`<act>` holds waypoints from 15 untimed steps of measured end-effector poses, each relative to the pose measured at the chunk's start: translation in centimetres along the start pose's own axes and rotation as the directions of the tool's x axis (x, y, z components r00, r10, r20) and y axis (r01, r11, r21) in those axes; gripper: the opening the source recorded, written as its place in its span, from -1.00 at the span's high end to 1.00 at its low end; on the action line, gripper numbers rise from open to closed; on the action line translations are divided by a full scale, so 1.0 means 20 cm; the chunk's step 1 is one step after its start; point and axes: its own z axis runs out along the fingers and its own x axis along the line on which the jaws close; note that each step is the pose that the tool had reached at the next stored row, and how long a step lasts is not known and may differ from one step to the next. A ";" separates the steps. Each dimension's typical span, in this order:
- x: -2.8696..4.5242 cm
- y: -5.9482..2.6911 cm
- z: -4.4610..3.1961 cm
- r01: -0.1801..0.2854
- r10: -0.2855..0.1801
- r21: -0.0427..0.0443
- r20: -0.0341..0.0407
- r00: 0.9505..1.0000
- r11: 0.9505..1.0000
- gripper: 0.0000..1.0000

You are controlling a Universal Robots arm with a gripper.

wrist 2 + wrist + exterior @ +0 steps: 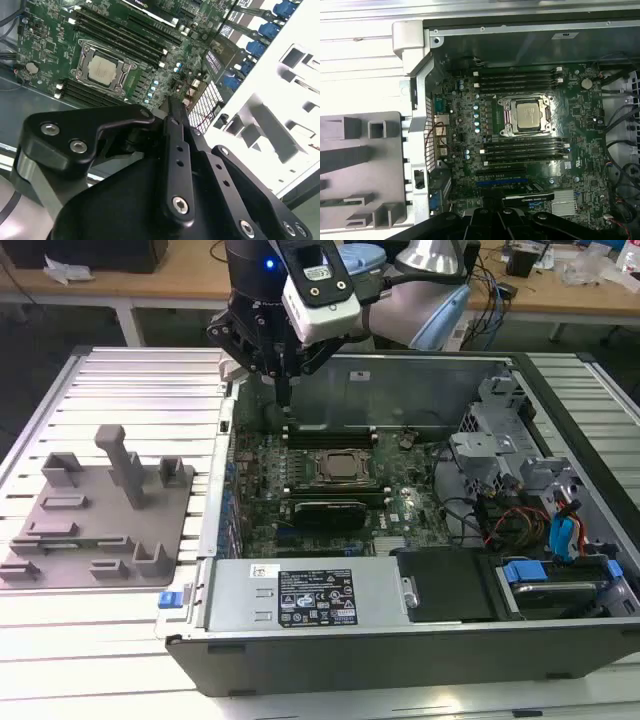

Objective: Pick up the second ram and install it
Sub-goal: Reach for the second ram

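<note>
Tool: the tool (285, 398) hangs over the far corner of the open computer case (420, 380), on the exterior view's left. It sits above the rear edge of the motherboard (330, 490).
Tool state: the fingers taper to a single tip and appear pressed together. No board can be seen between them in the exterior view or the second wrist view.
Second ram: in the first wrist view, a thin greenish strip (340, 202) lies in a low slot of the grey fixture (100, 520). It is taken to be the second ram, though it is too slight to confirm by its chips or label.
Fixture: it rests on the slatted tabletop (130, 370), outside the case and beside the case's side wall (417, 100).
Governing relation: the ram lies toward the exterior view's left of the tool and nearer the camera. The case wall stands between the two, and they are well apart.
Long axis: the strip runs roughly parallel to the black memory slots (517, 80) on either side of the processor socket (527, 114). Judged from this, little turning about the vertical would be needed between holder and slot.
Arm: this single arm does the work, so no choice of side arises.
Task status: judged as pickup not yet made, since the ram appears seated in its holder and untouched.
Uncertainty: the views do not settle whether any slot is already filled.
</note>
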 end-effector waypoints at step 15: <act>0.058 -0.004 -0.002 0.000 0.000 0.000 0.000 1.000 1.000 0.84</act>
